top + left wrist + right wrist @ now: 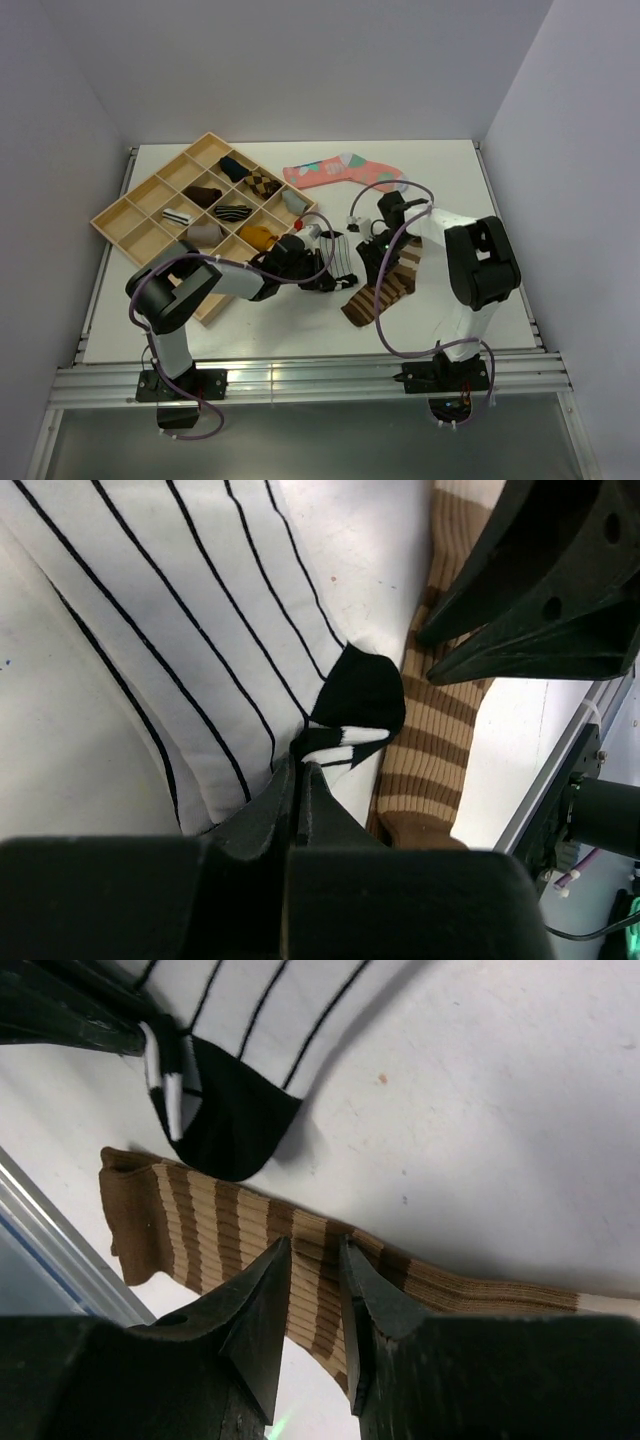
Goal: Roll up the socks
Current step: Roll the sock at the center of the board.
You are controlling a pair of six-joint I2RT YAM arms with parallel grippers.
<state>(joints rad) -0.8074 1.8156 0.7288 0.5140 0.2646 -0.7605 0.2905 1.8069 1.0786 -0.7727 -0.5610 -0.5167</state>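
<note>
White sock (200, 620) with thin black stripes lies flat near the middle of the table (480, 1110), its black end just beside the brown sock (210, 1225) with tan bands. The left gripper (300, 780) has its jaws pressed together on the white sock's edge, right by that black patch. The right gripper (313, 1260) hangs low over the brown sock with its jaws only narrowly apart and striped fabric showing in the gap; whether they actually pinch the cloth I cannot tell. From above, both grippers sit close together over the two socks. A pink sock (335, 172) lies farther back, and a wooden tray (150, 178) of compartments stands to the left.
</note>
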